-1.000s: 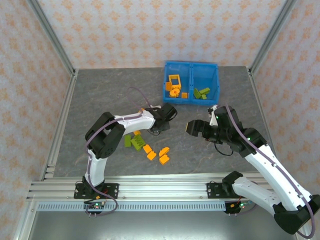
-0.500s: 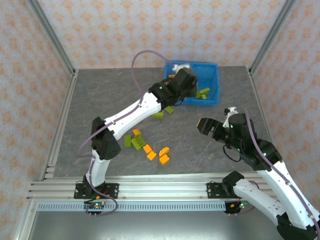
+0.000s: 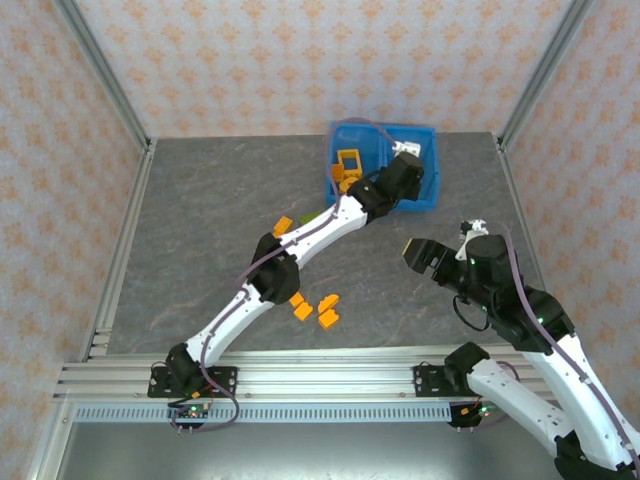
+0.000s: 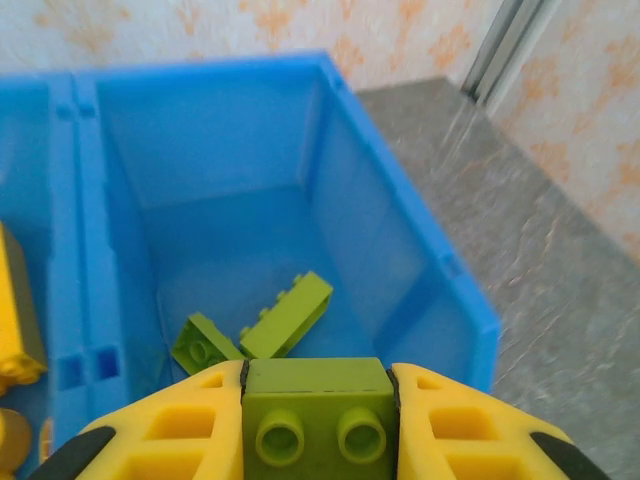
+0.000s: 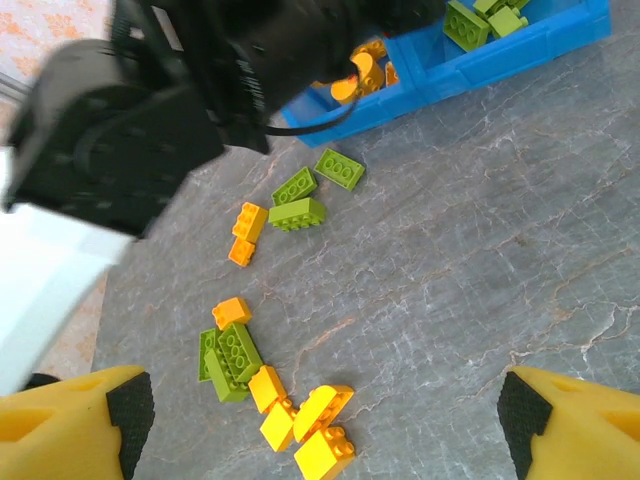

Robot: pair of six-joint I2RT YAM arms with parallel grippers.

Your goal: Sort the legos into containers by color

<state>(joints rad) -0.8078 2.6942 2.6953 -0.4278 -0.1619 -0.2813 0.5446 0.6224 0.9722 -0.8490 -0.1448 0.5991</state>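
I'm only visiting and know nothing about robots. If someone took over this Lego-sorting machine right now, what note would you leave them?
Left gripper: jaws shut on a green brick, held over the right compartment of the blue bin. Letting go there looks like the next move.
Right gripper: jaws open, empty, above the table.
Done: orange pieces lie in the left compartment, other green bricks in the right.
Left: loose orange bricks and loose green bricks lie mixed on the table in front of the bin.
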